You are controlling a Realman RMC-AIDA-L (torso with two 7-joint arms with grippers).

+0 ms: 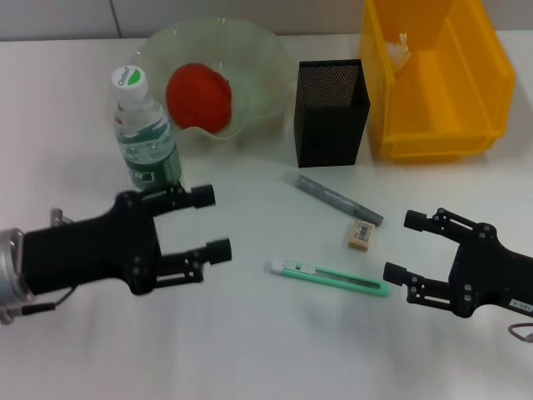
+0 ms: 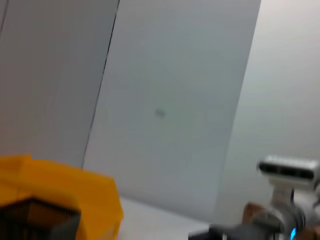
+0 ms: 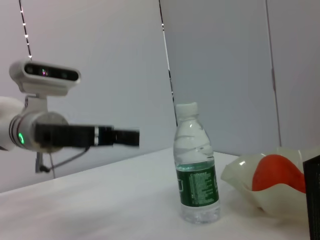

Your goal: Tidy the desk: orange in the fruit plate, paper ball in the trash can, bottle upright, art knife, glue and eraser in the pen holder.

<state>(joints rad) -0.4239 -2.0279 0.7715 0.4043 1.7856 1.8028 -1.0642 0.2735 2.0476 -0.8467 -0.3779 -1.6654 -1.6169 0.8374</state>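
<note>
Three jobs look finished from how things lie: the orange [image 1: 198,96] sits in the glass fruit plate [image 1: 258,67], the water bottle [image 1: 144,133] stands upright just behind the left gripper [image 1: 211,222], and something pale that may be the paper ball [image 1: 401,48] rests in the yellow bin [image 1: 479,100] serving as trash can. So the step in hand, I'd judge, is the pen-holder round, and nothing is gripped yet. The left gripper hangs with its jaws spread and empty, the bottle close beyond its upper finger; the right gripper [image 1: 406,246] hovers with jaws released too, and the green art knife [image 1: 326,278] lies on the white table [image 1: 250,350] just off its lower jaw, tip pointing toward it. The eraser [image 1: 361,235] and the grey glue stick [image 1: 335,197] lie a little farther out from those same jaws, between them and the black mesh pen holder [image 1: 330,112]. The next move, by my reading, calls for the right gripper to drop over the knife's slim body, straddle it squarely and close, since it lies flat and thin on the table. The right wrist view gives what the head view cannot: the bottle side-on, truly vertical, with the left arm's camera beyond it. The left wrist view shows wall, the bin's corner and the holder's rim, none of the small items.
</note>
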